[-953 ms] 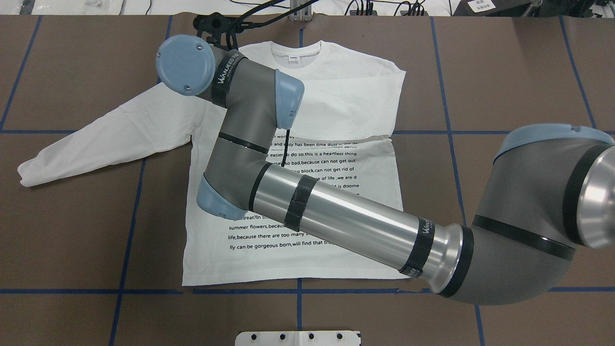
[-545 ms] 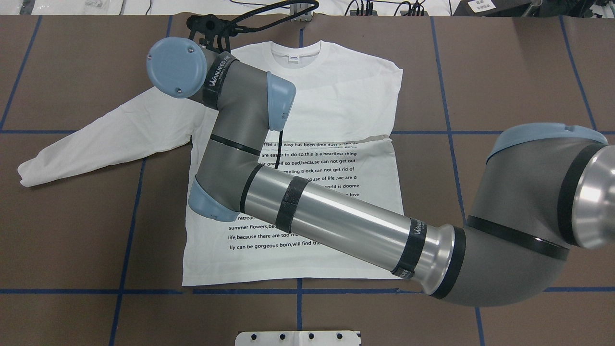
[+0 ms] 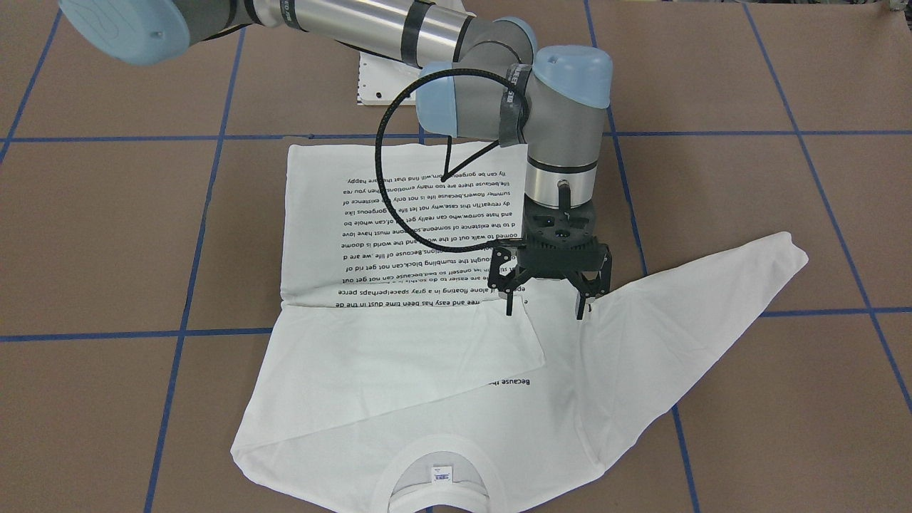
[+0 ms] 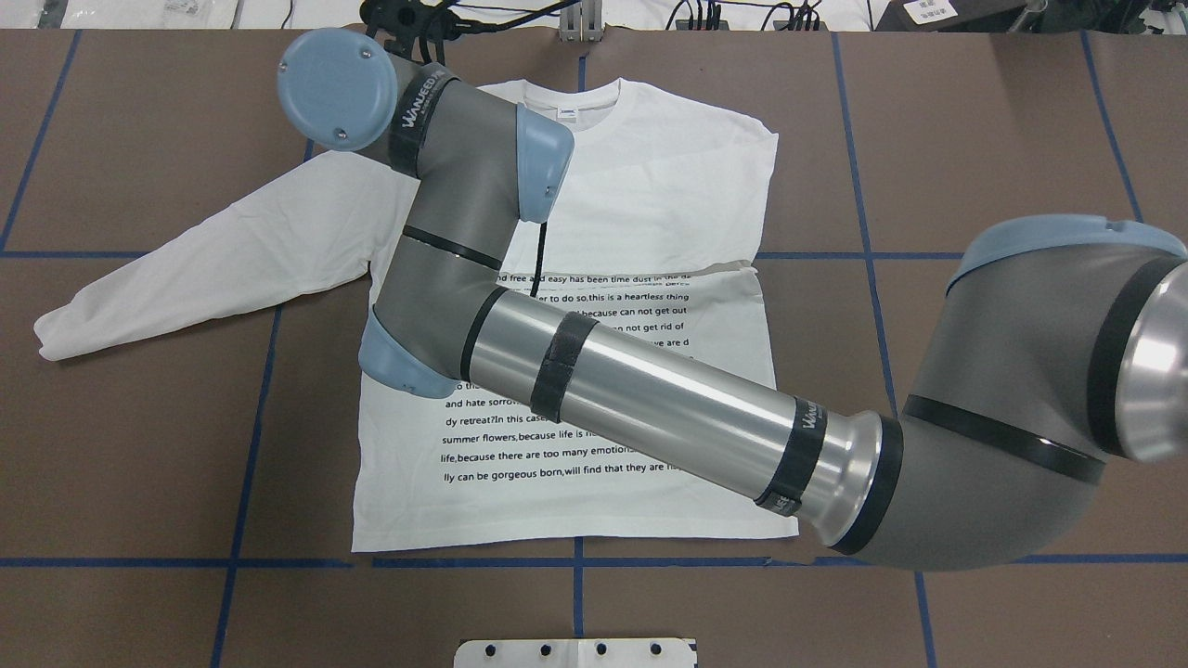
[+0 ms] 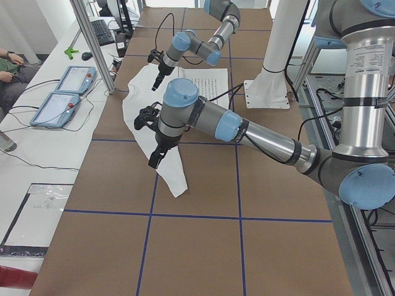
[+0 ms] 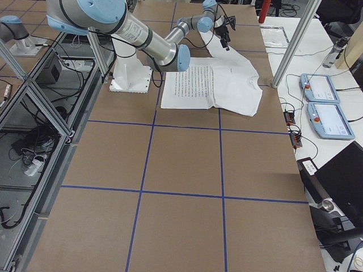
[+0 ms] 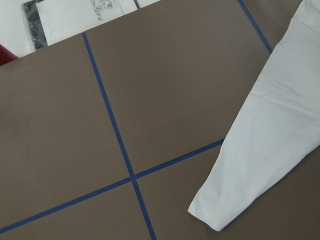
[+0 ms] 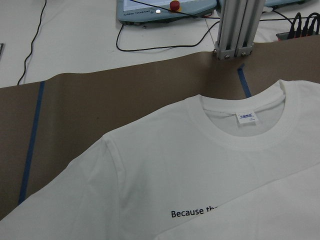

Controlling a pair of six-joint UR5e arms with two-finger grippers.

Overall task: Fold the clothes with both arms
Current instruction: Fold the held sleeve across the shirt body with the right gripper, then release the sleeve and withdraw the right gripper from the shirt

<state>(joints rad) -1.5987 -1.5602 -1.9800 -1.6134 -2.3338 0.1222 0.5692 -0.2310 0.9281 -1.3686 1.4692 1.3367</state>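
The right gripper is held wide open, fingers pointing down, with nothing between them. It is poised over the shirt near the shoulder seam, at about 10 o'clock from the chest when the far side of the bench is taken as 12. The fingertips do not touch the cloth. The left gripper is seen only from the bench end, high above the cuff, and its opening cannot be told.

The shirt is laid flat, print side up, with the collar at 12 o'clock and the hem at 6. One fold is judged done: the folded sleeve at the 3 o'clock side is laid across the chest and covers the top lines of the printed text. The free sleeve is not yet folded and runs out toward 8 o'clock. That sleeve and the folds of the body are judged to be left, so the task is taken to be at an early stage.

The cloth is a thin, matte white knit, lying soft and nearly smooth with shallow creases. The collar is a ribbed round band carrying a small tag. The text is small, black and set in a block. The bench is covered in dull brown sheet crossed by blue tape lines.
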